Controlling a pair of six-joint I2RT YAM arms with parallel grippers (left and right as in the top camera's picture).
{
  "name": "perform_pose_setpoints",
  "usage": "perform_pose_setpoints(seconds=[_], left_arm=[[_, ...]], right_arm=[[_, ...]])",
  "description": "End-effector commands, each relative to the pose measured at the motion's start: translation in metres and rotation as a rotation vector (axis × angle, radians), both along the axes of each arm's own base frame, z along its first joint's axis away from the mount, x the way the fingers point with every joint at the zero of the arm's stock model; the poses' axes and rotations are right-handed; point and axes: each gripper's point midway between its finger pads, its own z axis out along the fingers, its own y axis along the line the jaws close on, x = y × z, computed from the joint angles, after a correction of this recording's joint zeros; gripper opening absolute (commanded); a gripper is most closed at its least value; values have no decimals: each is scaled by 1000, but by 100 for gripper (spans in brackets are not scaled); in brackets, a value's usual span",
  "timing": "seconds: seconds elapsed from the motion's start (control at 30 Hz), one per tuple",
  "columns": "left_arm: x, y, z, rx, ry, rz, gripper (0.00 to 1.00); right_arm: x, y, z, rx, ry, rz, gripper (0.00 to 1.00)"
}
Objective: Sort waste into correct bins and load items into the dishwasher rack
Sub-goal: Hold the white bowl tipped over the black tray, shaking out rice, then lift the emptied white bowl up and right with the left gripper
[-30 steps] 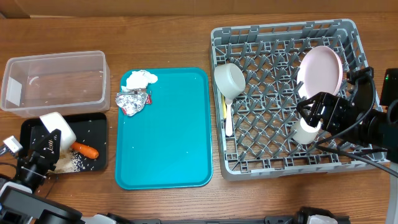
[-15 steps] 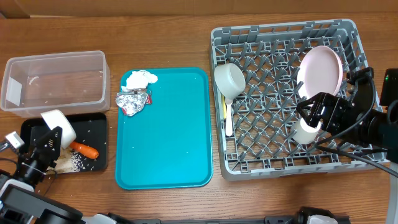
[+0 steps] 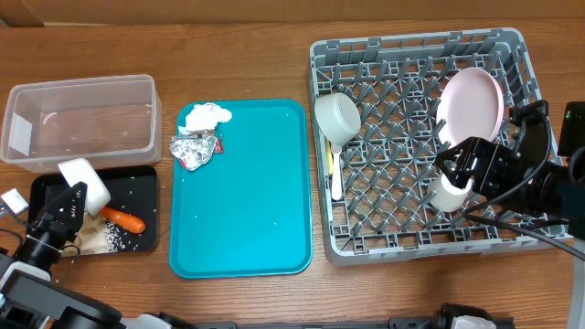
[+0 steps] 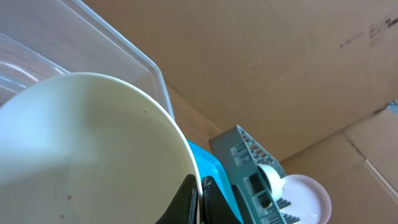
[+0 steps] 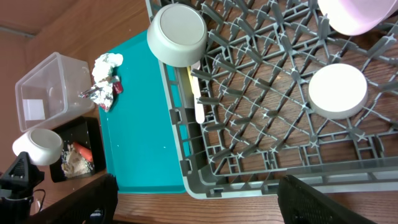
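Two bowls (image 3: 336, 117) in rack (image 3: 416, 41), third bowl (image 3: 85, 181) clamped by left gripper (image 3: 73, 196), right gripper (image 3: 457, 174) wide

Table (image 3: 247, 55): brown wood, grain running left to right in the overhead view, mid-tone with darker streaks. It stops short of the top edge of that view. Finish matte.

Light: even and diffuse, from above. Shadows short, soft-edged.

Left wrist view: plain brown cardboard panels (image 4: 261, 62) stand as backdrop beyond the table. A folded seam (image 4: 367, 137) crosses at right, with faint dark printed marks (image 4: 379, 28) near the top right corner.

Right wrist view: same wood. A darker brown band sits in the upper left corner; material unclear.
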Motion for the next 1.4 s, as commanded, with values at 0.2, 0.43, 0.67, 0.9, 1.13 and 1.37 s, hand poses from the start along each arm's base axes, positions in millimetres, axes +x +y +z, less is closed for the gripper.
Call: perform_pose_setpoints(seconds=[0.2, 0.43, 0.67, 0.9, 1.13, 1.37], left_arm=[[6, -12, 4, -28, 4, -43, 4], [7, -15, 10, 51, -59, -70, 4], [7, -21, 9, -6, -46, -89, 4], [9, -26, 10, -60, -18, -104, 4], [9, -45, 53, 53, -77, -143, 4], [3, -68, 119, 402, -133, -24, 4]], right_arm=[[0, 1, 3, 8, -9, -2, 86], [0, 1, 3, 8, -11, -2, 86], [0, 1, 4, 7, -13, -2, 86], [0, 1, 3, 8, -10, -2, 86], [-2, 4, 3, 22, -4, 5, 86], [-3, 5, 4, 29, -2, 9, 86]])
